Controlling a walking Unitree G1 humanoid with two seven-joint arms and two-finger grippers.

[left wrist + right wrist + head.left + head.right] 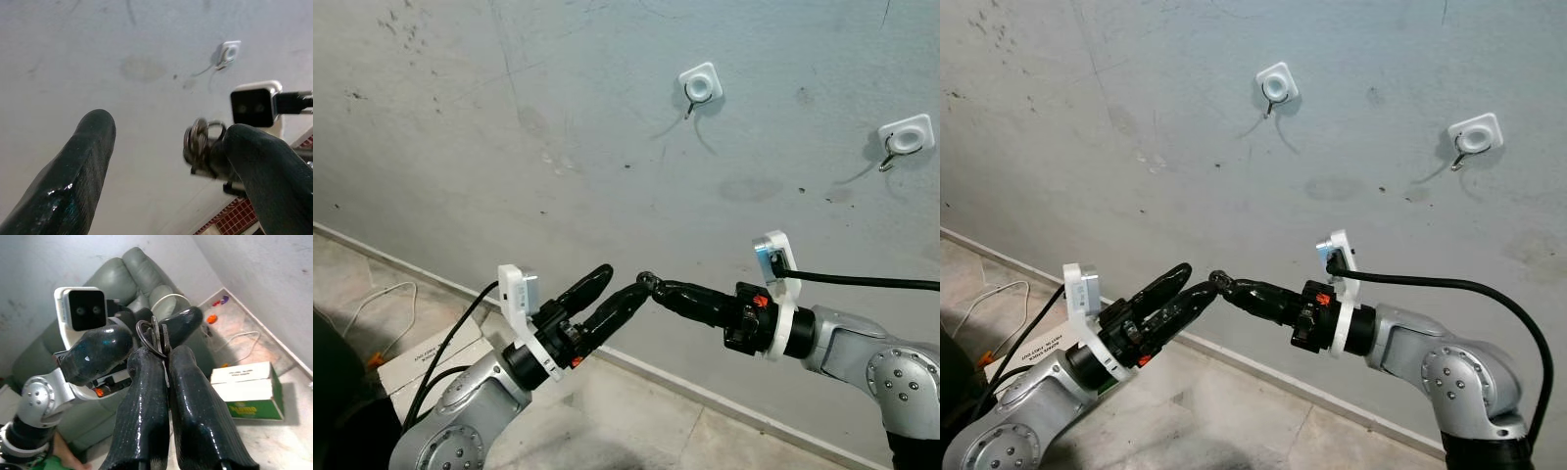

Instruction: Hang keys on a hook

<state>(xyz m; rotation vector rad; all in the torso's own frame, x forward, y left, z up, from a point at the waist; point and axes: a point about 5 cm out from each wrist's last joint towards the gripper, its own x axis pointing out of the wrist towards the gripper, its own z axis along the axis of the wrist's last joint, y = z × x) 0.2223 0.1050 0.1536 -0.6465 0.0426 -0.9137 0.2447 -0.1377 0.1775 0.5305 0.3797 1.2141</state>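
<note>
- The right claw [649, 284] is clenched on the keys [152, 337]: its 2 black fingers press together, with the key ring and keys sticking out just past their tips.
- The left claw [612, 295] is released, its 2 fingers spread apart. One fingertip [633, 295] sits right at the tip of the right claw, touching or nearly touching the keys.
- In the left wrist view the bunch of rings [200, 139] sits against one left finger [266, 171], while the other finger [80, 161] stands well apart from it.
- The 2 claws meet tip to tip in front of the wall [509, 117], low down and above the floor [636, 411]. This looks like a handover point, or the left claw steadying the bunch; which one cannot be told.
- 2 hooks are fixed on the wall: the nearer hook [699, 89] is above the meeting point and slightly to the right, and the farther hook [905, 139] is well to the right.
- Both hooks lie up and away from the keys, so the coming move is a lift toward the wall. The right arm, which holds the keys, is on the hooks' side and seems better placed.
- The ring must face the hook's upturned tip, with the right claw's long axis pointing at the wall.
- A box [247, 390] and a white cable [374, 299] lie on the floor by the wall's foot.
</note>
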